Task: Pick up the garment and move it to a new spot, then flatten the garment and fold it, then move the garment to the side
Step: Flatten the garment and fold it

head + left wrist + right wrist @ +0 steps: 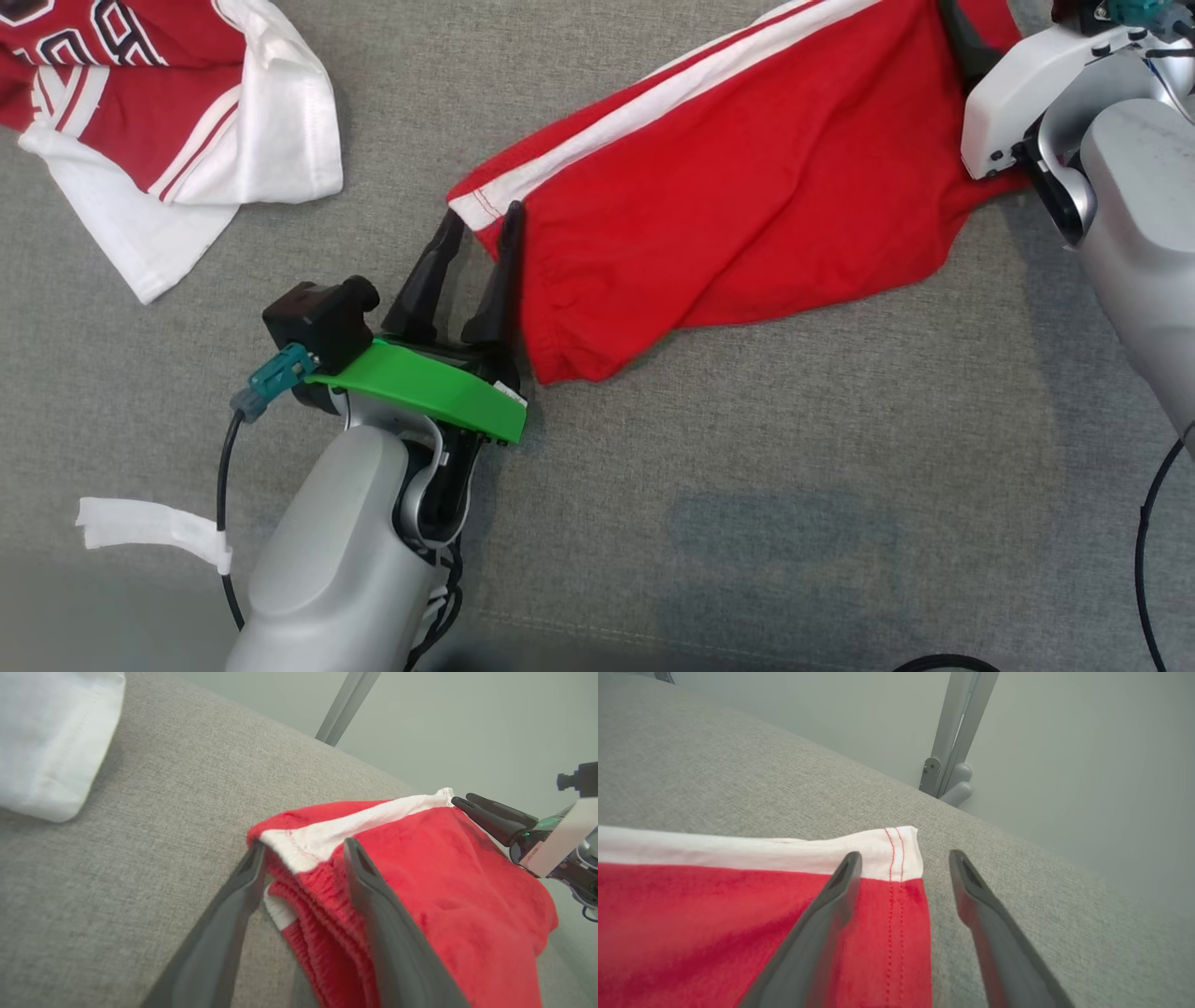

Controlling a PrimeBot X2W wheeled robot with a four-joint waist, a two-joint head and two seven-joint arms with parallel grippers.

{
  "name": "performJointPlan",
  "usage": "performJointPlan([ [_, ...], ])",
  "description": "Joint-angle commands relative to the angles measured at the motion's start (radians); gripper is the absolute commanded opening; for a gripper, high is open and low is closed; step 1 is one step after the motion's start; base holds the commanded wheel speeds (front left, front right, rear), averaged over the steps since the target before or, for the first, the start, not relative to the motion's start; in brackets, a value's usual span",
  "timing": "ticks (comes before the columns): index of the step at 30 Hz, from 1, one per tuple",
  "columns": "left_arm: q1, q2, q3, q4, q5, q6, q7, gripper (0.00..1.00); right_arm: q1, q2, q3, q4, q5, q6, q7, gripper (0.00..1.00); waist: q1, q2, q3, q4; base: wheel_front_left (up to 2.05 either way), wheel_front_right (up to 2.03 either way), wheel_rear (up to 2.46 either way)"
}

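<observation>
The garment (pixel 747 187) is a pair of red shorts with a white side stripe, lying slack and creased on the grey fabric surface (pixel 747 523). My left gripper (pixel 484 213) is open at the waistband corner. In the left wrist view the left gripper (pixel 305 845) has the gathered waistband (pixel 322 891) between its spread fingers. At the far hem corner my right gripper (pixel 906 855) is open too, one finger over the red cloth and the other over bare surface. The left wrist view also catches the right gripper (pixel 461 798) at that far end of the garment (pixel 444 868).
A red and white jersey (pixel 168 103) lies crumpled at the top left, its white part (pixel 46 742) close to my left gripper. A white tape tag (pixel 149 527) hangs on the left arm's cable. The surface's far edge and a metal post (pixel 952 742) stand beyond the hem.
</observation>
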Motion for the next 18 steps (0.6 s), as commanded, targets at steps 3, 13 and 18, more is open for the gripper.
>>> performJointPlan([
  [3,-0.002,0.002,0.016,0.003,0.026,0.002,0.000,1.00,0.027,-0.003,-0.018,-0.035,0.030,-0.002,-0.003,1.00,-0.0001,0.0000,-0.019,-0.015,0.00,0.00,0.00],
  [13,0.109,0.002,0.123,0.000,0.130,0.002,0.000,1.00,0.230,0.001,-0.050,-0.137,0.138,-0.002,-0.003,1.00,-0.0001,0.0000,-0.112,-0.048,0.00,0.00,0.00],
  [18,0.148,0.002,0.137,-0.008,0.139,0.002,0.000,1.00,0.288,0.013,-0.046,-0.124,0.177,-0.002,-0.003,1.00,-0.0001,0.0000,-0.128,-0.052,0.00,0.00,0.00],
])
